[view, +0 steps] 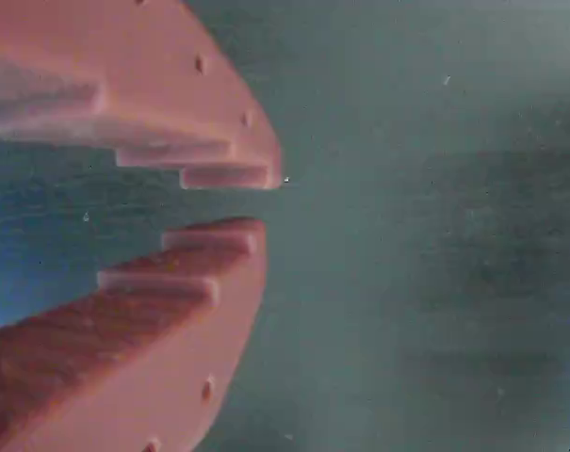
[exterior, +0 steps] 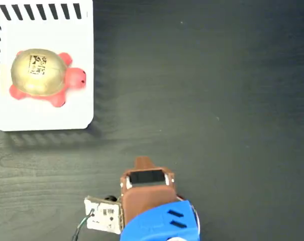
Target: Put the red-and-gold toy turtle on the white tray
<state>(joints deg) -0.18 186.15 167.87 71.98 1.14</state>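
**Turtle's on the tray, arm parked down at the bottom**

While the arm (exterior: 154, 211) sits at the bottom centre of the fixed view, the red-and-gold toy turtle (exterior: 43, 76) is way over in the upper left of the frame, lying on the white tray (exterior: 51, 113). It's right side up, gold shell on top with the little black-and-white sticker showing, red head pointing toward the right of the picture. All of it is inside the tray's edges, closer to the left side, with the black stripes running along the top and left borders.

The gripper (view: 252, 200) is well apart from both turtle and tray. In the wrist view the two reddish-brown stepped fingers (view: 171, 311) come in from the left and their tips sit near each other with a narrow gap between them, nothing held in there, just the dark table (view: 435, 245) behind. So: slightly parted and empty. From the fixed view you only see the gripper from above, brown wrist part with the blue body behind it, over the dark wood-grain table.
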